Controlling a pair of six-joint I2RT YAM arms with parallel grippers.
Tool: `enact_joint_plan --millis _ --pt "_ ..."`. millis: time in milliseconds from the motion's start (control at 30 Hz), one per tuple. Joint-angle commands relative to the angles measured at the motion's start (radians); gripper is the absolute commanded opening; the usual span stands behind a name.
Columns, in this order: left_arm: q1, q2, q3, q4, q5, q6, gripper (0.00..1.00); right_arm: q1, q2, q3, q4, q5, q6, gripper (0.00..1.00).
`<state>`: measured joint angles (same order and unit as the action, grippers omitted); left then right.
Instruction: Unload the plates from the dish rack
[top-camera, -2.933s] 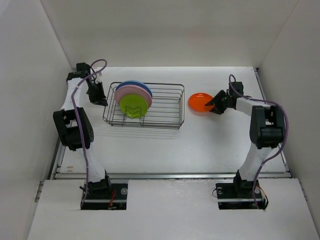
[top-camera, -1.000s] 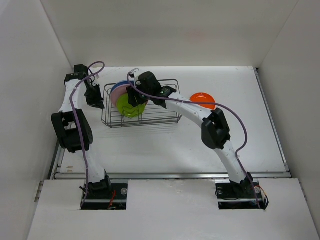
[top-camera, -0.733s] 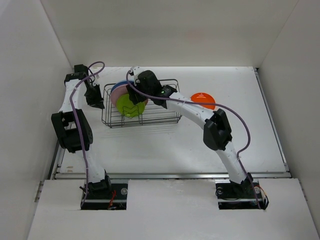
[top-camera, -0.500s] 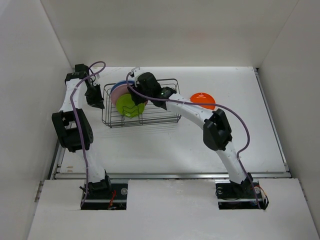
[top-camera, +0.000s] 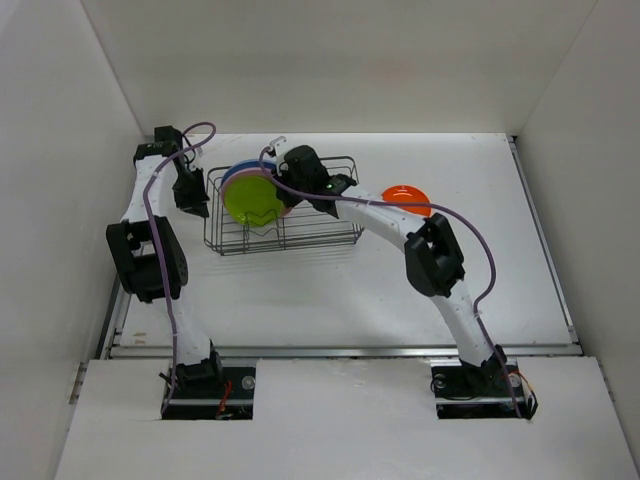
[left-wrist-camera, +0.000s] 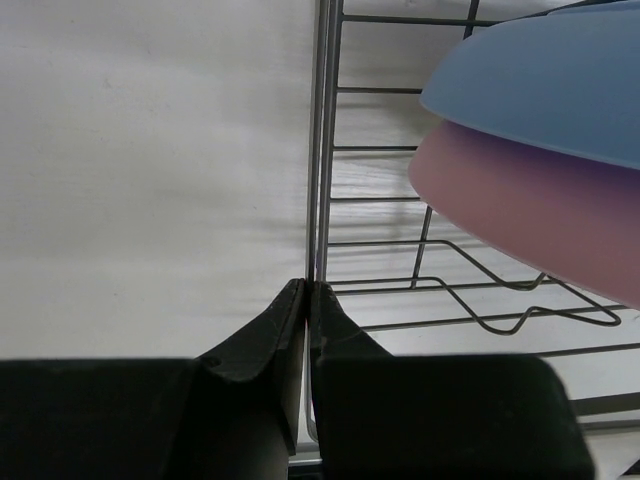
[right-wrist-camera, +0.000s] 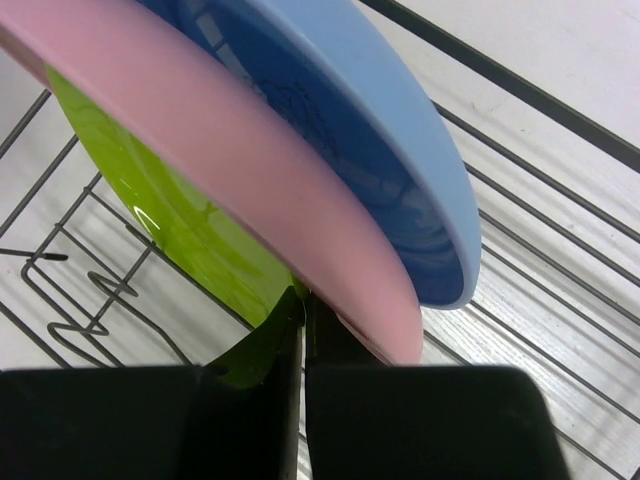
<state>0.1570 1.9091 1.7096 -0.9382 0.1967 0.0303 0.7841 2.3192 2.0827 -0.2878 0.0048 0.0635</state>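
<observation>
My right claw (right-wrist-camera: 303, 298) is pinched on the rim of the green plate (right-wrist-camera: 170, 235). That plate stands at the left end of the rack (right-wrist-camera: 520, 330), frontmost of three and touching the pink plate (right-wrist-camera: 230, 165). The blue plate (right-wrist-camera: 380, 160) is just behind pink. The orange plate (top-camera: 405, 200) lies flat on the table (top-camera: 330, 290), right of the rack.

My left claw (left-wrist-camera: 308, 290) is pressed together on the rack's left rim wire, as far as the wrist view shows. I read that as bracing the rack.

Plan for the step (pull green out):
- Lift along the plate's own plane, up and slightly away from pink, so pink doesn't tip or ride along.
- I can't tell whether green's lower edge is clear of the zigzag divider (right-wrist-camera: 90, 300). I assume it isn't and go straight up before any sideways move.
- It's a thin rim grip on glossy plastic, so the plate can pivot in the pinch. Move slowly, with no wrist snaps.
- Left claw holds firm so the rack doesn't lift with the plate.
- Then carry it over the rack's right wall and set it down flat by orange.

Writing: none readable. There are no brands or labels on the plates or rack. Blue's face has a faint moulded mark that I can't make out.
</observation>
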Motion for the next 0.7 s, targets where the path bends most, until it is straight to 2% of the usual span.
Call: enact_joint_plan --millis 0,267,500,667 --pt "0.003 0.015 0.041 -0.054 -0.048 -0.021 0.00 0.001 -0.081 0.039 0.032 -0.008 -0.011 0.00" --pt "0.003 0.034 0.059 -0.063 -0.134 -0.066 0.00 0.001 -0.216 0.060 0.052 -0.017 -0.042 0.00" --pt "0.003 0.053 0.107 -0.063 -0.146 -0.066 0.00 0.001 -0.394 -0.065 0.101 -0.085 -0.074 0.00" --pt "0.003 0.053 0.117 -0.073 -0.126 -0.066 0.00 -0.013 -0.526 -0.217 0.174 -0.095 -0.007 0.00"
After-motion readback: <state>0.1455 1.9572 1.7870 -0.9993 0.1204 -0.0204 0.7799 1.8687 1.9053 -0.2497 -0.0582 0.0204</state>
